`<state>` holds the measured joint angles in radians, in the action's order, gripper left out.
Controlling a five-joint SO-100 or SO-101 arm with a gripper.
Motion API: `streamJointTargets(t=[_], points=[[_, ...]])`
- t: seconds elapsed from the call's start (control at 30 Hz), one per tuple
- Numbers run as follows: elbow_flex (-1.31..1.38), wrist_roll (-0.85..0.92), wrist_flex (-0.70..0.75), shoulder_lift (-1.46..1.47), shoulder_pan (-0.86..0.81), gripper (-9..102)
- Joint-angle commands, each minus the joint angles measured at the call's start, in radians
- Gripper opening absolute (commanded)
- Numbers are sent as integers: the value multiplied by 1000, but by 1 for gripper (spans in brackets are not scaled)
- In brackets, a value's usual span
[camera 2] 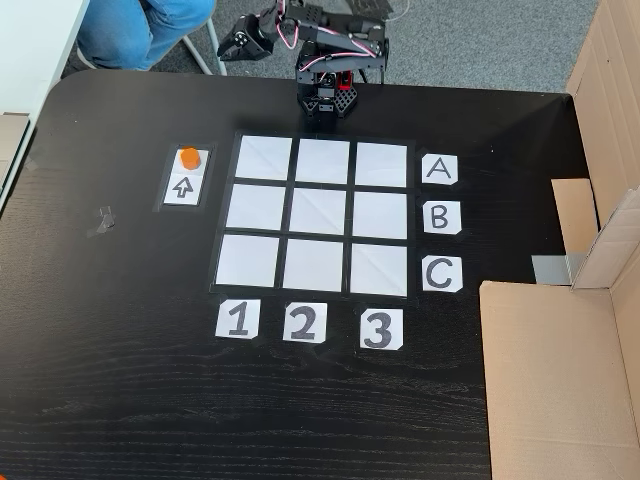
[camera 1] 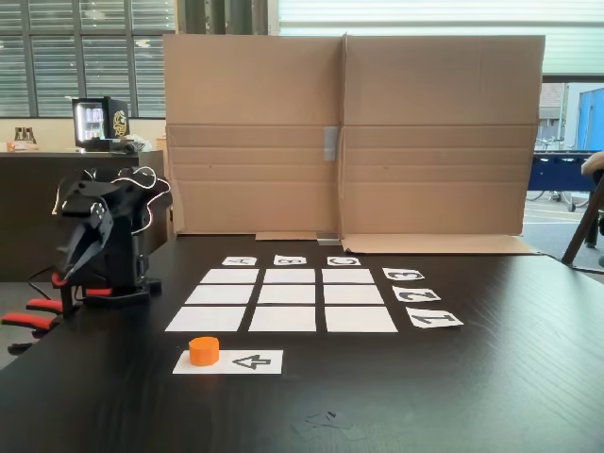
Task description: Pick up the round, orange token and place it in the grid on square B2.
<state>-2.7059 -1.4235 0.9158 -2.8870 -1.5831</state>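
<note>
The orange token (camera 1: 204,350) (camera 2: 190,157) stands on one end of a white strip printed with a black arrow (camera 1: 253,361) (camera 2: 182,187), just outside the grid. The grid (camera 1: 229,276) (camera 2: 264,158) is nine blank white rectangles, edged by cards A B C and 1 2 3. Square B2 (camera 1: 287,294) (camera 2: 318,212) at its centre is bare. My arm sits folded at the table's edge beyond the grid. Its gripper (camera 1: 69,268) (camera 2: 223,52) points down, looks shut and holds nothing, well away from the token.
A tall cardboard wall (camera 1: 349,132) (camera 2: 560,370) borders the table on the side of the letter cards. Red clamps (camera 1: 28,319) hold the arm's base at the table edge. A seated person's legs (camera 2: 140,30) are beside the arm. A scuff (camera 2: 100,220) marks the dark tabletop.
</note>
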Motion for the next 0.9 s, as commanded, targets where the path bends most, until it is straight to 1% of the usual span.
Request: streamJointTargets(t=[0.0,0.13,0.27,0.4,0.5,0.73,0.83,0.87], points=[[160,6,81,87,21,2],[351,2,206,230,57,4],[571,-12,321,394,80,9],[778,-40,393,555,95,23],[902,-37,430,663,104,38],[1164,25,486,884,141,56],[1292,63,512,985,164,59],[1347,81,543,1023,169,61]])
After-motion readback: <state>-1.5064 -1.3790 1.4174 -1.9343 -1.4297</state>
